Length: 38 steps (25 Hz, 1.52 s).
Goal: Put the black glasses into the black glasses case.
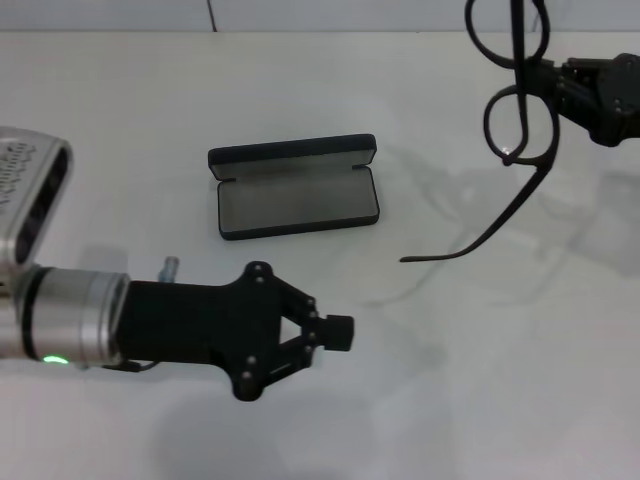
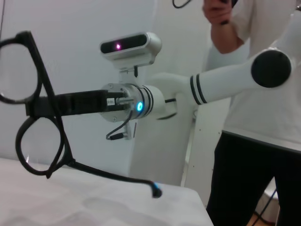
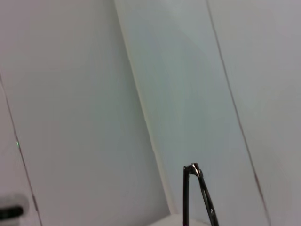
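Observation:
The black glasses hang in the air at the far right, above the table, with one temple arm pointing down and left. My right gripper is shut on their frame near the bridge. In the left wrist view the same glasses show with the right gripper clamped across them. One temple arm shows in the right wrist view. The black glasses case lies open in the middle of the table, its grey lining up and nothing inside. My left gripper is shut and holds nothing, near the front, below the case.
The white table carries only the case. A person in a white shirt and dark trousers stands beyond the table's edge beside my right arm. A small metal piece sits by my left wrist.

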{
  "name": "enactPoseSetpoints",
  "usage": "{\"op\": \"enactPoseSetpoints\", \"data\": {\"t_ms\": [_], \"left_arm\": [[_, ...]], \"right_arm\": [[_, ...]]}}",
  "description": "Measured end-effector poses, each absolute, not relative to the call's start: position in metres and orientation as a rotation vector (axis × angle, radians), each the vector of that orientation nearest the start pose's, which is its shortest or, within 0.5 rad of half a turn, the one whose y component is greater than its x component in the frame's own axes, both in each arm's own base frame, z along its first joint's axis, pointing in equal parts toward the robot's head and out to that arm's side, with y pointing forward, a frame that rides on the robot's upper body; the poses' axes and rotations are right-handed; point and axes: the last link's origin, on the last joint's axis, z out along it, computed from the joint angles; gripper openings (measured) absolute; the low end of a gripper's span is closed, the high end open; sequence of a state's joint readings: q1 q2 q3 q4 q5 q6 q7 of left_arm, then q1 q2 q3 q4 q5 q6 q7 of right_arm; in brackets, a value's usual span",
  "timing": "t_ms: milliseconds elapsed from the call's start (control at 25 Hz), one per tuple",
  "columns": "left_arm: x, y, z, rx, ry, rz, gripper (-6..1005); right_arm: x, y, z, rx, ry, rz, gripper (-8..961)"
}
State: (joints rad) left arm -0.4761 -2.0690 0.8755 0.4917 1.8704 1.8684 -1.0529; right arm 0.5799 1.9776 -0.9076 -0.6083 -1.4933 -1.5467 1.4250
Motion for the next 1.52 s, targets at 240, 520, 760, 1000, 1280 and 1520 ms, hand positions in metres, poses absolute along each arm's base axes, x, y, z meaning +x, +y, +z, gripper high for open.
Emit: {"op": "enactPoseSetpoints", "data": {"t_ms": [240,520,760,1000,1280,1520], "left_arm": [[-0.226,0.263,-0.043,-3.012,-0.217,-1.168,17],[-0.207,0.271,-0.052,-3.005,-0.165,-1.247,18],[-0.202,0.278,-0.052,-2.958,-0.163,-1.279,20],[-0.199,0.282,-0.05,-2.915,-0.168,-1.31,21],[-0.194,0.287,-0.046,-2.863,-0.166,-1.353,22],[-0.194,0.29,-0.045,-2.848,-0.174,-1.353,23]], "right_arm": [[0.198,0.362,0.026,-2.584,0.603,1.235,55],[0.19,0.359,0.006,-2.63,0.704,1.313,55],[0.187,0.353,0.001,-2.66,0.717,1.344,55],[0.187,0.35,-0.006,-2.682,0.746,1.338,55],[0.185,0.348,-0.021,-2.763,0.749,1.242,55],[0.184,0.343,-0.03,-2.825,0.745,1.189,55]]}}
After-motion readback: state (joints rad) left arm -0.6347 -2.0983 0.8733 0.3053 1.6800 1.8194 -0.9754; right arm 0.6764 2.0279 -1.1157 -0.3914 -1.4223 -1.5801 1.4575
